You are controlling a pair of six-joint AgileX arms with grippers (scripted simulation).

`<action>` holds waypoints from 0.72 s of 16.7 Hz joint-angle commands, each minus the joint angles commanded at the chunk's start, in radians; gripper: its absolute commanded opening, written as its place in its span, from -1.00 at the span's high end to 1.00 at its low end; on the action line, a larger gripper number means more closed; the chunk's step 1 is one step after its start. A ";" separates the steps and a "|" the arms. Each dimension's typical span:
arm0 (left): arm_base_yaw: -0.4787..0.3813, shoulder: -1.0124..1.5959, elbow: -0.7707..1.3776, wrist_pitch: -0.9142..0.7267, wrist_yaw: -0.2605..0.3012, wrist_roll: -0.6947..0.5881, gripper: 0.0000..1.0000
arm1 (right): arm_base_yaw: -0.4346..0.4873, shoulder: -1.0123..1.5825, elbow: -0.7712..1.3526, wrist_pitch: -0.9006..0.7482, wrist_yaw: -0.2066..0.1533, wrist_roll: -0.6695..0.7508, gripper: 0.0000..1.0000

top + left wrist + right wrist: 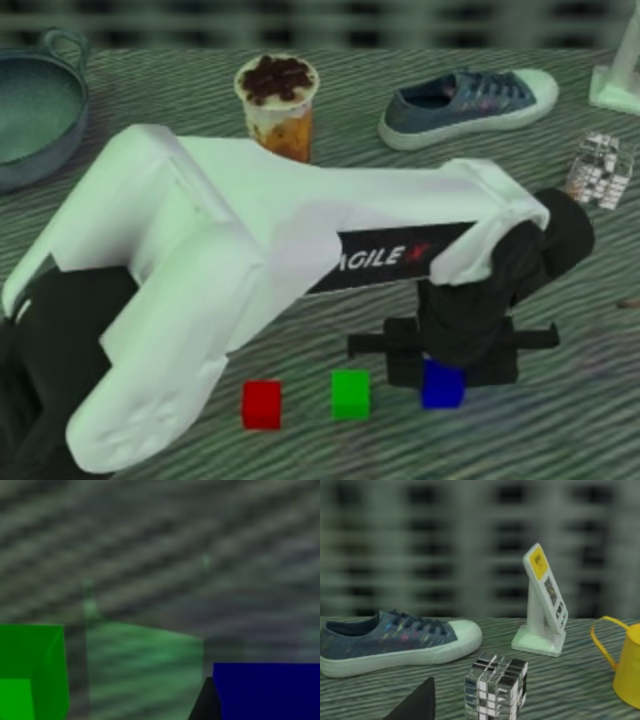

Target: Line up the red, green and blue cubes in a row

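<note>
Red, green and blue are sitting side by side near the front edge of the table in the top view: the red cube at the left, the green cube in the middle, and the blue cube at the right, each apart from its neighbour. The white left arm is stretching across from the left and covering much of the table, and its black left gripper is hanging directly over the blue cube, hiding that cube's far edge. Whether the fingers are gripping the cube or standing free of it cannot be told from above. The left wrist view is showing only a cut-off corner of the blue cube with a dark fingertip beside it, and part of the green cube at the other edge; the red cube is lying outside that view. The right arm is not appearing in the top view at all; the right wrist view is showing just a dark sliver of the right gripper, so its fingers are staying unreadable. Behind the arm, a drink cup, a blue sneaker and a silvery puzzle cube are standing clear, while a grey pot and a white stand are being cropped by the frame edges. A yellow watering can is showing only partly in the right wrist view.
</note>
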 joint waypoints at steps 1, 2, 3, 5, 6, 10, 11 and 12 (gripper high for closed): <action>0.000 0.000 0.000 0.000 0.000 0.000 1.00 | 0.000 0.000 0.000 0.000 0.000 0.000 -1.00; 0.000 0.000 0.000 0.000 0.000 0.000 1.00 | 0.000 0.000 0.000 0.000 0.000 0.000 -1.00; 0.000 0.000 0.000 0.000 0.000 0.000 1.00 | 0.000 0.000 0.000 0.000 0.000 0.000 -1.00; 0.000 0.000 0.000 0.000 0.000 0.000 0.70 | 0.000 0.000 0.000 0.000 0.000 0.000 -1.00; 0.000 0.000 0.000 0.000 0.000 0.000 0.55 | 0.000 0.000 0.000 0.000 0.000 0.000 -1.00; 0.000 0.000 0.000 0.000 0.000 0.000 -0.06 | 0.000 0.000 0.000 0.000 0.000 0.000 -1.00; 0.000 0.000 0.000 0.000 0.000 0.000 -0.21 | 0.000 0.000 0.000 0.000 0.000 0.000 -1.00; 0.000 0.000 0.000 0.000 0.000 0.000 -0.36 | 0.000 0.000 0.000 0.000 0.000 0.000 -1.00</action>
